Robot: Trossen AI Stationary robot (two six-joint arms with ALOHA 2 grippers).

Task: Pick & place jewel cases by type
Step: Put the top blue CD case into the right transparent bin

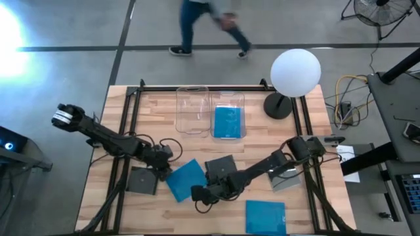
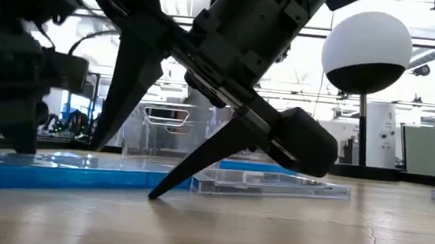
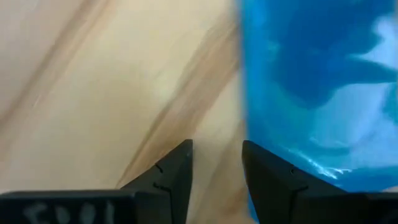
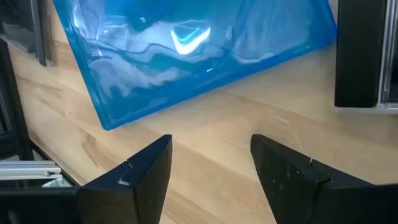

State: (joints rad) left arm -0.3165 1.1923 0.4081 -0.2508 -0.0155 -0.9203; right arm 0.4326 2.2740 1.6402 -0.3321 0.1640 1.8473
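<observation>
Your right tool (image 1: 199,194) sits spread, empty, on the desk (image 1: 308,216) just near-side of the tilted blue jewel case (image 1: 184,179). Left tool (image 1: 164,172), narrowly parted, is at that case's left edge. Beyond it, another blue case (image 1: 228,122) lies in a clear bin (image 1: 243,105).

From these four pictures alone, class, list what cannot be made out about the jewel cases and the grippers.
- High view: the left gripper and right gripper are too small to show finger spacing; the wrist views show both open.
- High view: the right arm crosses the dark case, hiding part of it.
- Low view: the arms block most cases; only parts of a few show.
- Left wrist view: the blue case is blurred and cut off.
</observation>
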